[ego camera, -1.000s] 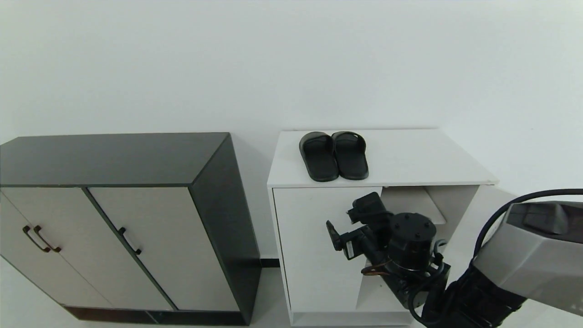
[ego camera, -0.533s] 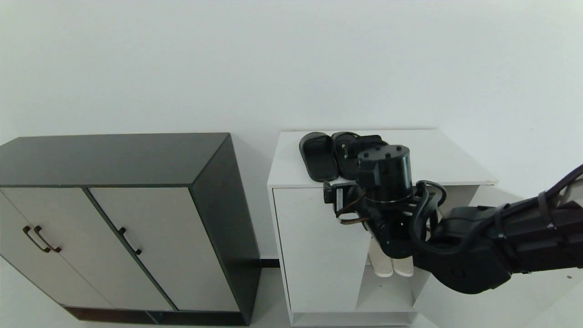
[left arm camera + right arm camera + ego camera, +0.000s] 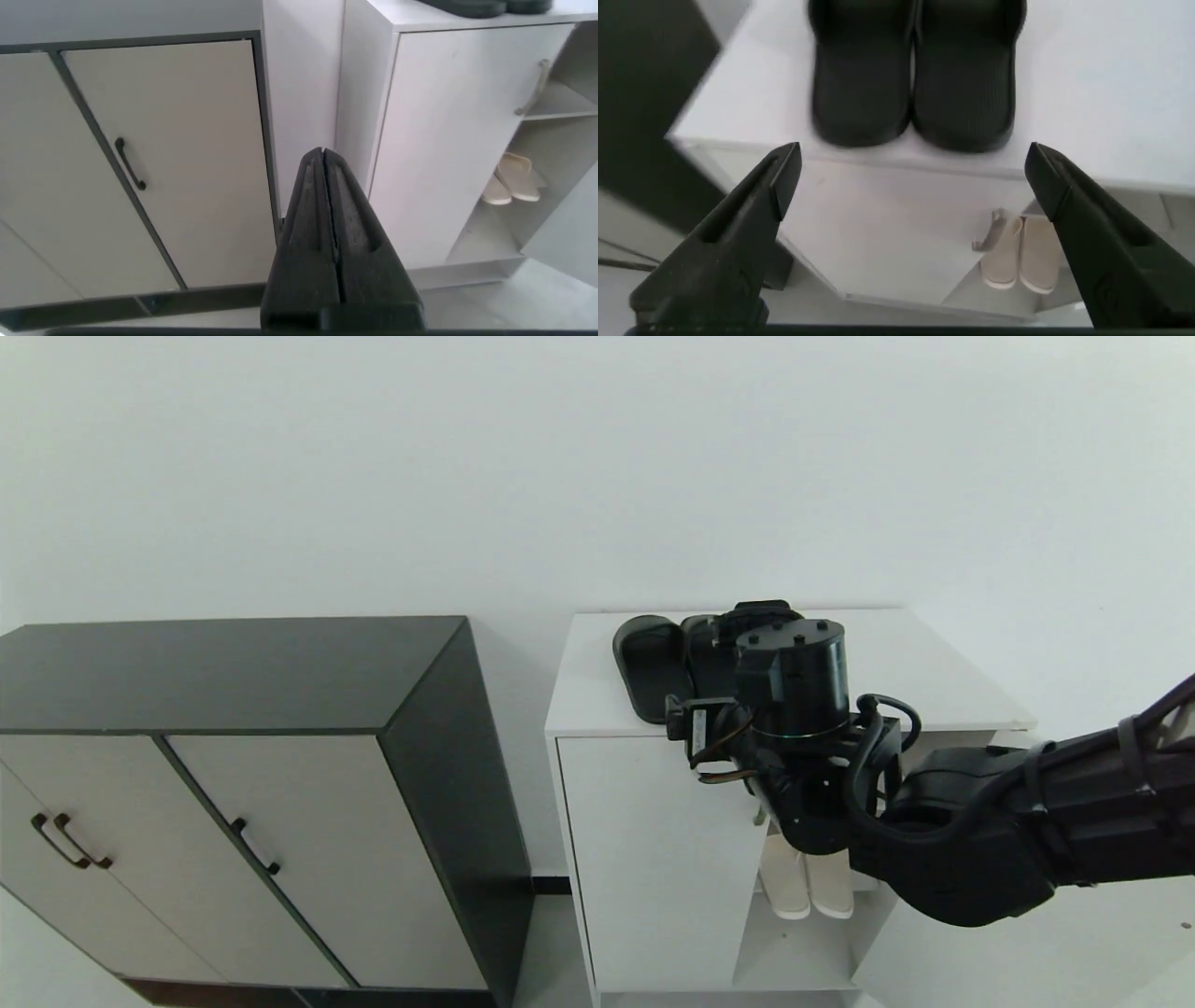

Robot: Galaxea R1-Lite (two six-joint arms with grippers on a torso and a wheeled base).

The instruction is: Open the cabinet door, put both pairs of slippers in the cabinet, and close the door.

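Right hand point(image 3: 913, 157) spread wide; black slippers point(image 3: 864, 79) near front edge of cabinet point(image 3: 1120, 89).

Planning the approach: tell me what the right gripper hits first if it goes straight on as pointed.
Most likely the black slippers atop the white cabinet; the open right gripper frames them, though depth is unclear.

No writing, label, number or sign can be read on the white cabinet point(image 3: 653, 859), the dark cabinet point(image 3: 233, 672) or the black slippers point(image 3: 957, 79).
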